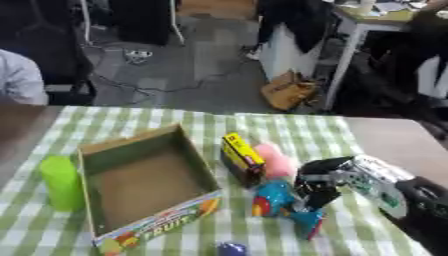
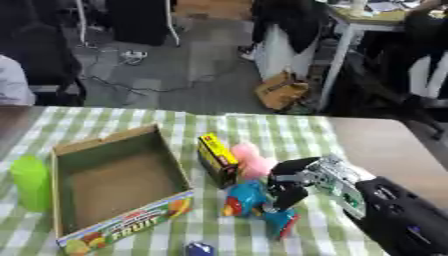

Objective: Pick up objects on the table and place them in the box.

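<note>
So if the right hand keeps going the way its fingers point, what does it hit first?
Probably the blue toy: the right hand points down and left, fingertips right at it. The pink object lies just beyond, though depth is unclear.

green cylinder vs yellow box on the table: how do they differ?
The green cylinder is plain lime green and round; the yellow box is flat-sided with dark printed faces. The cylinder stands alone left of the cardboard box; the yellow box sits right of it, beside a pink object. Both stand on the checked cloth, outside the cardboard box.
</note>
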`<state>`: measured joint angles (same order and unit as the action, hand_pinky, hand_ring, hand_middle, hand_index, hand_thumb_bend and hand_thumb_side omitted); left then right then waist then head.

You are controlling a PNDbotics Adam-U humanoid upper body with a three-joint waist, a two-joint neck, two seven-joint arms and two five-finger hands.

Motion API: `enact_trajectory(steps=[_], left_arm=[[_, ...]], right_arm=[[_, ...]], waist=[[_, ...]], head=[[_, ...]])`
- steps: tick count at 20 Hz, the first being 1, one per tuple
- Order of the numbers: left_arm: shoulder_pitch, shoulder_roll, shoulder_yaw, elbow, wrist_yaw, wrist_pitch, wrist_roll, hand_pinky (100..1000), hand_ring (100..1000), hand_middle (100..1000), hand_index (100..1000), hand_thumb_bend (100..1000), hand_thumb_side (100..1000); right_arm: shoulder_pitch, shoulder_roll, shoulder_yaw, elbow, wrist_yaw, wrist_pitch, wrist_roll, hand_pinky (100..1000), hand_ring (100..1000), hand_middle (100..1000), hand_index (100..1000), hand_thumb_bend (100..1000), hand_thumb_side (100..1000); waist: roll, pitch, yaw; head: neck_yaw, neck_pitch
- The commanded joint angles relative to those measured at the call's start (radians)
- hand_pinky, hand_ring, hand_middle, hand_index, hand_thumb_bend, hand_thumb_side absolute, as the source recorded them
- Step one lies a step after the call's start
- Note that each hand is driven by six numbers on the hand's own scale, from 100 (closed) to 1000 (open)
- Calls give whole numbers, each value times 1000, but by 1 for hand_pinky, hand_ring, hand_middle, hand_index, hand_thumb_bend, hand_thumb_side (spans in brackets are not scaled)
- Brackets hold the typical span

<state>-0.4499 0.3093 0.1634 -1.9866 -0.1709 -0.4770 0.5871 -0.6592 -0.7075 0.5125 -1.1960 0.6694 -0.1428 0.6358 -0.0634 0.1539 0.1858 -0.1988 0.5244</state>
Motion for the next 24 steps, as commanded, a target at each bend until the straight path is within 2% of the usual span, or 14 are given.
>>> enact_trajectory(steps=[1,2,3,6,7,8,9,13,21,24], left_arm=[[-11,20,6,-13,-2,-3,2,884,906,903,924,183,1000],[-11,20,6,-13,-2,-3,2,884,906,903,924,183,1000],[-12,20,7,-13,-2,-3,2,885,906,901,922,181,1000],[-11,19,7,-13,-3,-2,0,885,906,901,921,180,1000],[-11,19,7,-13,-3,-2,-1,887,906,899,918,180,1000],[-11,18,7,-13,-3,-2,-1,887,906,899,918,180,1000],[-11,18,7,-13,-3,-2,-1,889,906,898,916,180,1000],[-10,18,8,-13,-3,-2,0,890,906,897,912,179,1000],[-7,19,7,-13,-4,0,-1,890,906,897,908,179,1000],[-7,18,6,-13,-5,-1,-2,890,906,897,908,179,1000]], right_arm=[[-16,-14,-9,4,16,3,1,214,387,453,584,325,771],[-16,-13,-9,6,16,3,2,214,387,453,584,325,771],[-13,-12,-7,11,14,5,15,498,620,659,840,448,895],[-13,-8,-4,19,-16,45,99,541,665,689,870,474,907],[-12,-7,-4,16,-27,62,124,691,818,780,940,549,933],[-11,-7,-2,12,-42,83,150,691,818,780,940,549,933],[-11,-6,0,5,-56,102,170,747,860,823,961,594,948],[-10,-8,7,-26,-108,178,215,803,889,851,989,608,931],[-7,-28,31,-125,-188,307,267,837,906,869,987,577,936],[-11,-34,50,-183,-169,386,261,823,902,867,972,537,952]], waist=[[-9,-32,2],[-9,-32,2],[-9,-32,1],[-11,-34,0],[-11,-34,0],[-12,-35,-1],[-13,-36,-1],[-14,-38,0],[-21,-44,-6],[-25,-49,-7]], head=[[-3,0],[-3,0],[-4,2],[-6,7],[-7,8],[-8,9],[-8,10],[-13,11],[-21,17],[-28,21]])
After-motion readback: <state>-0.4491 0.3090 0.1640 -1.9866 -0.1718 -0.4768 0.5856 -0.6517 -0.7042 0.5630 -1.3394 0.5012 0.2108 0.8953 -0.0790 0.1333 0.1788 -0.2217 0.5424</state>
